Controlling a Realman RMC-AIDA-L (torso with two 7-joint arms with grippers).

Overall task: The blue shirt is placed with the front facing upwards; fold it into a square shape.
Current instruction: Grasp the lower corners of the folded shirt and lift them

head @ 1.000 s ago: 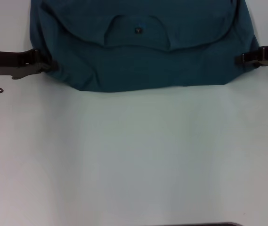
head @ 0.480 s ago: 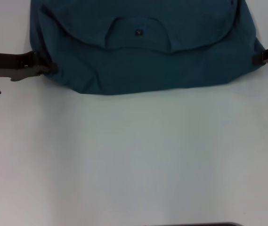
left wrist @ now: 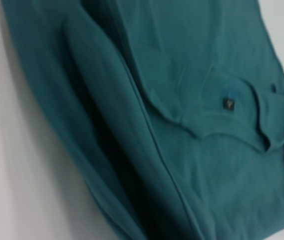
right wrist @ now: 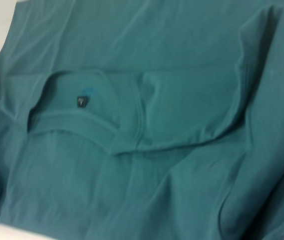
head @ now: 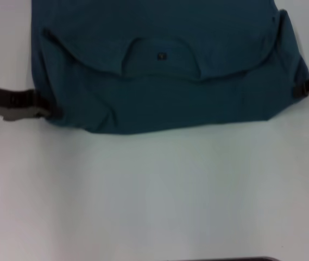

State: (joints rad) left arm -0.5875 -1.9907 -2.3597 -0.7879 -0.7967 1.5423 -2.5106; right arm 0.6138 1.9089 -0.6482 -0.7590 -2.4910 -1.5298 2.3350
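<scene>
The blue shirt (head: 165, 76) is lying on the white table (head: 154, 196), doubled over, collar showing. The left gripper (head: 48, 111) and right gripper (head: 301, 87) are sitting at its side edges, seemingly pinching fabric. An uneven pull could skew the fold. Compared with earlier, the shirt's near edge is now sitting closer.

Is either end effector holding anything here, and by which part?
Both appear to hold the dark teal-blue cotton T-shirt: left end effector at its left folded edge, right end effector at its right edge. Finger closure itself isn't visible.
</scene>
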